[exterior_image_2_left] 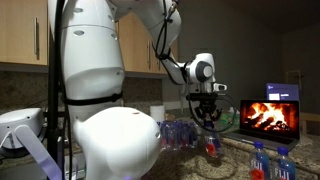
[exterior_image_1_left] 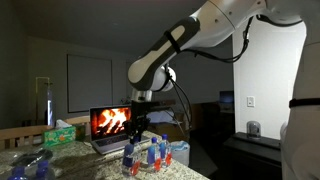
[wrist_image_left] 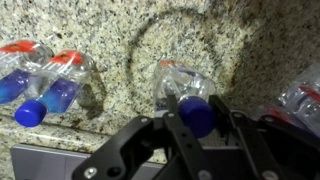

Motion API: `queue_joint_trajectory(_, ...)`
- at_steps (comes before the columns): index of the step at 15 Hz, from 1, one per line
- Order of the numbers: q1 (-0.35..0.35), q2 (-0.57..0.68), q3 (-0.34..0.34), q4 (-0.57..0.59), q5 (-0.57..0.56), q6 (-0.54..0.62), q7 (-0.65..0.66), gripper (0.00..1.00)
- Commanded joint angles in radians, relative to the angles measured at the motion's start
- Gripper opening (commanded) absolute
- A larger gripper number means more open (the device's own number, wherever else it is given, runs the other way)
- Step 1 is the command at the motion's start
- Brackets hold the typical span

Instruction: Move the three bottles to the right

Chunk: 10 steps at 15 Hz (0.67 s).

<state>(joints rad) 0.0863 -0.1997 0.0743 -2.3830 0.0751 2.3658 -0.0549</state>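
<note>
Overhead, bent at the elbow and reaching down over the counter: white, glossy seven-joint arm (exterior_image_1_left: pixel 200 35), black at the wrist, ending in a dark two-finger gripper (wrist_image_left: pixel 196 122). Seen from the wrist, clamped tight around the blue cap of a small clear plastic bottle with a reddish band (wrist_image_left: pixel 185 85), black metal fingers (wrist_image_left: pixel 222 118) pressing on either side of the cap. Standing beneath the tool on the speckled beige-and-brown granite countertop (wrist_image_left: pixel 240 40), mottled and polished, carrying a faint ring-shaped mark.

Off toward the edge of the wrist view, side by side and touching: two more small clear bottles with blue caps and red bands (wrist_image_left: pixel 45 80), standing upright, crinkled plastic catching the light. Cut off at the opposite edge, another clear ribbed bottle (wrist_image_left: pixel 305 100), only partly visible.

Also in an exterior view, poised just above a cluster of upright blue-capped bottles (exterior_image_1_left: pixel 150 155) near the counter's front edge; unclear from there which one is gripped. Behind, an open laptop showing an orange fire on its screen (exterior_image_1_left: pixel 110 122), a green tissue box (exterior_image_1_left: pixel 60 134), and a tall slim bluish screen (exterior_image_1_left: pixel 47 105). Elsewhere, in an exterior view, same laptop glowing (exterior_image_2_left: pixel 268 115) some way from wooden cabinets (exterior_image_2_left: pixel 25 35), room otherwise dim.
</note>
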Motion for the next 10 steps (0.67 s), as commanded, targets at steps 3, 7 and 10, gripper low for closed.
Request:
queue_joint_trajectory(3, -0.009, 0.027, -0.02, 0.034, 0.016, -0.013, 0.026, 0.14)
queue_joint_trajectory(7, -0.017, -0.034, -0.011, -0.024, -0.01, 0.109, 0.126, 0.14)
queue_joint_trajectory(10, -0.009, 0.005, -0.019, 0.005, 0.003, 0.083, 0.087, 0.36)
